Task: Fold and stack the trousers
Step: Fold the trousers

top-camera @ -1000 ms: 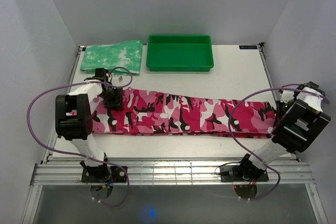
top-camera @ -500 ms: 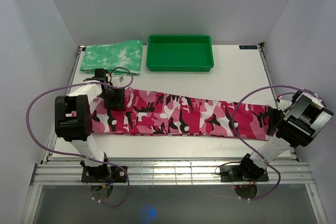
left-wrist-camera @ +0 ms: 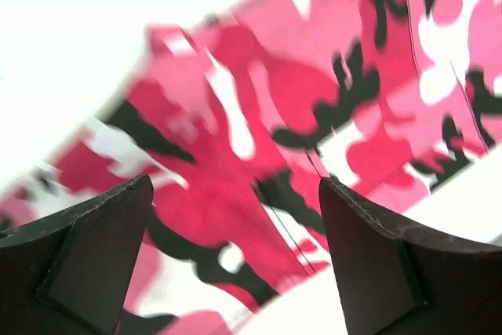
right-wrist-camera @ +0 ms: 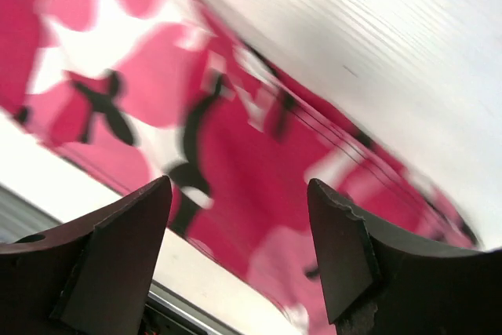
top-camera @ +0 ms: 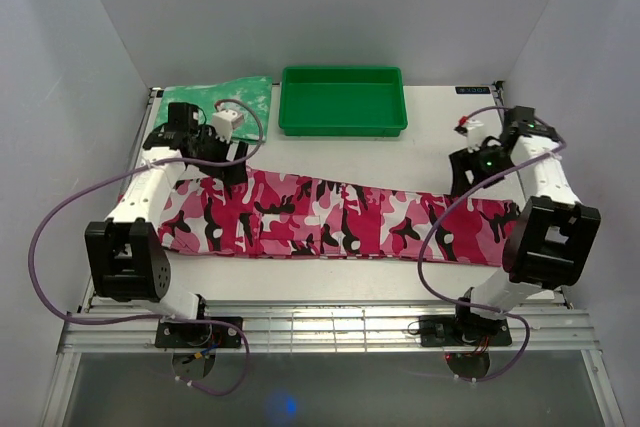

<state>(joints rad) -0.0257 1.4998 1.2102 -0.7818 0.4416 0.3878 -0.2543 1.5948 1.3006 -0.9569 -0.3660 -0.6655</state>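
Observation:
The trousers (top-camera: 340,217), in pink, white and black camouflage, lie stretched flat across the table from left to right. My left gripper (top-camera: 233,169) hangs just above their left end, open with nothing between its fingers (left-wrist-camera: 94,249); the left wrist view shows the camouflage cloth (left-wrist-camera: 259,162) blurred below. My right gripper (top-camera: 462,175) is raised above the far edge of the right leg end, also open and empty, with the cloth (right-wrist-camera: 235,154) and bare table under it in the right wrist view.
A green tray (top-camera: 343,100) stands at the back middle. A folded mottled green-and-white cloth (top-camera: 215,107) lies at the back left, partly under the left arm. The table's near edge meets a metal rail (top-camera: 320,327).
Both grippers have opened and let go of the trousers. The left arm rose and swung back; the right arm lifted from the right end and moved toward the back.

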